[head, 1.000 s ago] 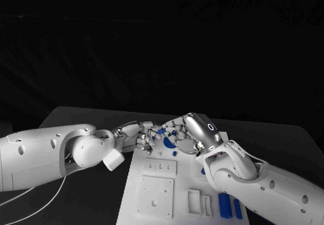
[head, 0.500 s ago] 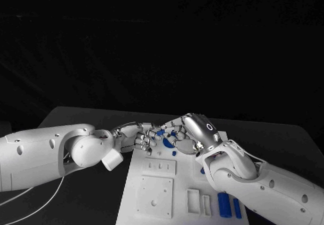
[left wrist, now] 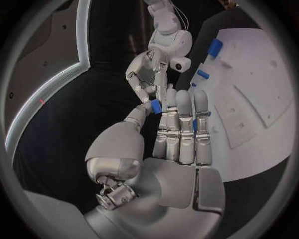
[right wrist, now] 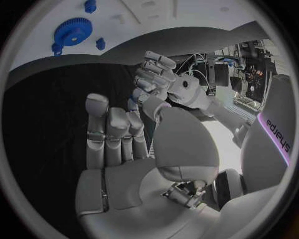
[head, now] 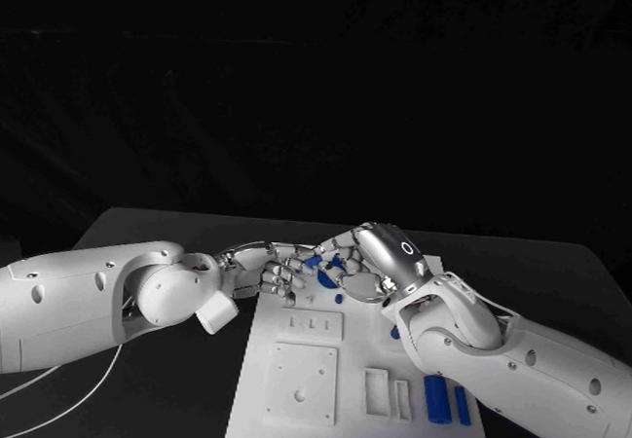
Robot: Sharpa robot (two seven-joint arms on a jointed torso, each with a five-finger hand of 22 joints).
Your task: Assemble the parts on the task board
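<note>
While I looked down from my head, my two hands met over the far end of the task board point(head: 298, 374), my left hand point(head: 258, 265) reaching in from one side and my right hand point(head: 371, 260) from the other, fingertips close together. Small blue parts showed between and just under the fingers, and two blue bars point(head: 447, 398) lay side by side on the board's near right corner, well apart from both hands.

From my left wrist, I saw my left hand point(left wrist: 168, 149) pinching a small blue part point(left wrist: 156, 106) between thumb and a fingertip — the other fingers stretched out straight alongside. My right hand point(left wrist: 152, 69) hung just beyond that part, its fingers bent toward it. On the board point(left wrist: 261, 84) lay a blue peg point(left wrist: 214, 48) and a smaller blue piece point(left wrist: 203, 74).

From my right wrist, my right hand point(right wrist: 124, 149) held nothing, its fingers upright and close together. Past them my left hand point(right wrist: 163, 84) faced me. A blue gear point(right wrist: 72, 32) sat on the board point(right wrist: 181, 20) — two little blue pieces near it.
</note>
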